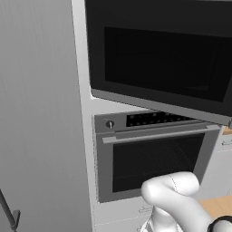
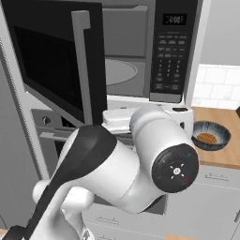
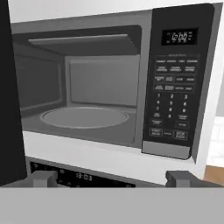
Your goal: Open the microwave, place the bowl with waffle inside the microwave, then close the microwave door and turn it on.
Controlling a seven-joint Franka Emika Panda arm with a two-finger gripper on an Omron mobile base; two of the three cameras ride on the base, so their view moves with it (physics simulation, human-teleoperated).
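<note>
1. The microwave door (image 2: 56, 61) stands swung wide at the upper left of the right base view, its grey vertical handle (image 2: 84, 65) facing the room, so I judge the opening step finished and the fetching of the bowl as the step in hand

2. In the hand view the gripper (image 3: 111, 178) sits at the bottom edge with its 2 fingertips (image 3: 43, 178) far apart and nothing between them, so it is released and empty, pointing straight into the microwave (image 3: 87, 87) with its turntable (image 3: 83, 117) bare

3. The bowl (image 2: 211, 135) with the waffle (image 2: 206, 138) rests on the wooden counter (image 2: 225, 157) at the middle right of the right base view, below and to the right of the button panel (image 2: 171, 51), well apart from the gripper

4. To do this well, the arm should back away from the cavity first, then swing toward the right of the frame, staying clear of the panel's lower corner

5. I would come down on the bowl from above and take 1 side of the rim, with 1 finger inside and 1 outside, away from the waffle

6. Keep the bowl level when lifting, since a tilt could slide the waffle out

7. The open door leaves the left side crowded, so carry the bowl in from the right, low over the turntable
</note>
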